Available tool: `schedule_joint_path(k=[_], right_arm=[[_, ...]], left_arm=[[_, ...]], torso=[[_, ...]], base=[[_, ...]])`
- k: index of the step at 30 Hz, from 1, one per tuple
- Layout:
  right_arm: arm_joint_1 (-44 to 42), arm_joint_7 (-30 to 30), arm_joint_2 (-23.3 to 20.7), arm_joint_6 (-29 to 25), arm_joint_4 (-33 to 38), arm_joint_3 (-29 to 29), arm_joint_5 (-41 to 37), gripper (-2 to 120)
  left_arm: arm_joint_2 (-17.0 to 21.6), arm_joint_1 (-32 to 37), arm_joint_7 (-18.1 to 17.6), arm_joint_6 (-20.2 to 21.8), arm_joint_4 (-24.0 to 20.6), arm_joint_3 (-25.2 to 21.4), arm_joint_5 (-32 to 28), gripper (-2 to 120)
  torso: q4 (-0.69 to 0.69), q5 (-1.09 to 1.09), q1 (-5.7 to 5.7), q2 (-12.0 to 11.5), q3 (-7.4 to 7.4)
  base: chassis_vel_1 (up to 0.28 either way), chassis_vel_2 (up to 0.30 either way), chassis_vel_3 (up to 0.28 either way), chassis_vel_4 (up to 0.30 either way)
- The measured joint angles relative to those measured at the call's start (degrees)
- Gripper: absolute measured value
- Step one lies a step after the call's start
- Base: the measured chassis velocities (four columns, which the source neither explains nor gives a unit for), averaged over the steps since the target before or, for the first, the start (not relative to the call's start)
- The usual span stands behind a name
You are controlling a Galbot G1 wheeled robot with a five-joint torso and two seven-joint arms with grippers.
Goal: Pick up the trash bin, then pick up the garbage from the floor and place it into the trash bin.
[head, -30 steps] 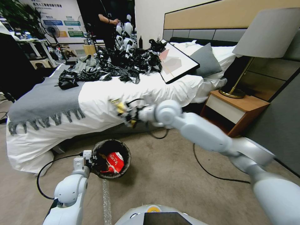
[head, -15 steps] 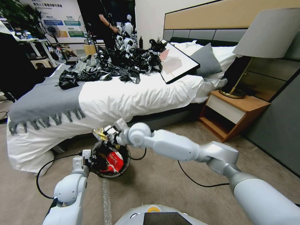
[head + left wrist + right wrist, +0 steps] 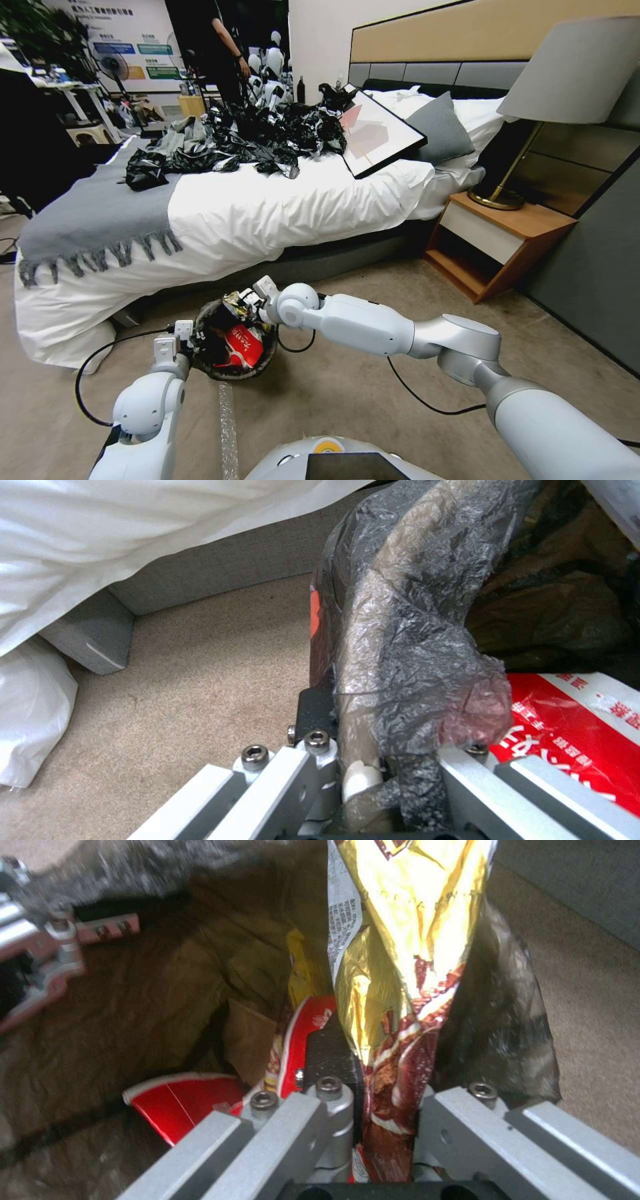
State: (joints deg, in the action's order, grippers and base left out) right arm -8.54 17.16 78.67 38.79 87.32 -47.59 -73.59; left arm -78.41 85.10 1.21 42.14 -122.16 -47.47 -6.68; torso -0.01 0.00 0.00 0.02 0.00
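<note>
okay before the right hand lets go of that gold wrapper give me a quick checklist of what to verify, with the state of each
1. Left hand clamped on the trash bin rim: ok; the left wrist view shows the bag-covered rim between its fingers.
2. Right hand gripping the gold foil wrapper: ok, pinched between its fingers.
3. Wrapper over the bin opening: ok; the right wrist view shows the liner and earlier litter beneath it.
4. Room inside: ok; the red-and-white wrapper lies low, with space above.
5. Bin lifted off the carpet: cannot tell.
6. Right arm's cable clear of the bin: ok, it trails over the carpet beside it.
</note>
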Motion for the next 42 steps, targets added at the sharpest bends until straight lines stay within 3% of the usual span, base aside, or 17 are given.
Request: schedule_joint_path(k=[2, 7, 9, 12, 18, 22, 25, 37, 42], right_arm=[[0.0, 0.42, 0.5, -0.28, -0.24, 0.03, -0.29, 15], [0.01, 1.37, 1.0, -0.72, -0.72, 0.22, -1.04, 27], [0.03, 2.88, 1.16, -0.73, -0.89, 0.37, -2.41, 41], [0.16, 3.3, 1.16, -0.67, -0.89, 0.44, -2.97, 46], [0.75, 3.48, 1.59, -0.41, -0.66, 0.32, -3.88, 75], [0.91, 3.57, 2.05, -0.39, -0.75, 0.15, -4.05, 83], [0.98, 3.61, 2.64, -0.23, -0.91, -0.16, -4.25, 97], [0.99, 4.57, 2.35, -0.21, 0.07, 0.36, -4.82, 100], [2.48, 8.67, 0.81, -0.17, 4.5, 3.65, -9.16, 100]], left_arm=[[-0.05, -0.02, 0.0, 0.0, 0.15, -0.09, 0.01, 0], [-0.05, 0.08, 0.0, 0.0, 0.32, -0.3, 0.01, 0], [-0.08, 0.14, -0.01, 0.0, 0.55, -0.56, 0.01, 0], [-0.17, 0.15, 0.0, 0.0, 0.67, -0.65, 0.01, 0], [-0.6, -0.17, 0.0, 0.0, 0.99, -0.65, 0.01, 0], [-0.62, -0.27, 0.0, -0.01, 1.09, -0.64, 0.02, 0], [-0.47, -0.35, 0.03, 0.0, 1.16, -0.64, 0.03, 0], [-0.26, -0.47, 0.07, 0.0, 1.24, -0.77, -0.04, 0], [-0.41, -0.67, 0.08, 0.0, 1.29, -0.66, -0.04, 0]], torso=[[0.0, 0.0, 0.0, 0.0, 0.0], [0.01, 0.0, 0.0, 0.0, 0.0], [0.0, 0.0, 0.0, 0.0, 0.0], [0.0, 0.0, 0.0, 0.0, 0.0], [0.0, 0.0, 0.0, 0.0, 0.0], [0.0, 0.0, 0.0, 0.0, 0.0], [0.0, 0.0, 0.0, 0.0, 0.0], [0.0, 0.0, 0.0, 0.0, 0.0], [0.0, 0.0, 0.0, 0.0, 0.0]], base=[[0.0, 0.0, 0.0, 0.0], [0.0, 0.0, 0.0, 0.0], [0.0, 0.0, 0.0, 0.0], [0.0, 0.0, 0.0, 0.0], [0.0, 0.0, 0.0, 0.0], [0.0, 0.0, 0.0, 0.0], [0.0, 0.0, 0.0, 0.0], [0.0, 0.0, 0.0, 0.0], [0.0, 0.0, 0.0, 0.0]])
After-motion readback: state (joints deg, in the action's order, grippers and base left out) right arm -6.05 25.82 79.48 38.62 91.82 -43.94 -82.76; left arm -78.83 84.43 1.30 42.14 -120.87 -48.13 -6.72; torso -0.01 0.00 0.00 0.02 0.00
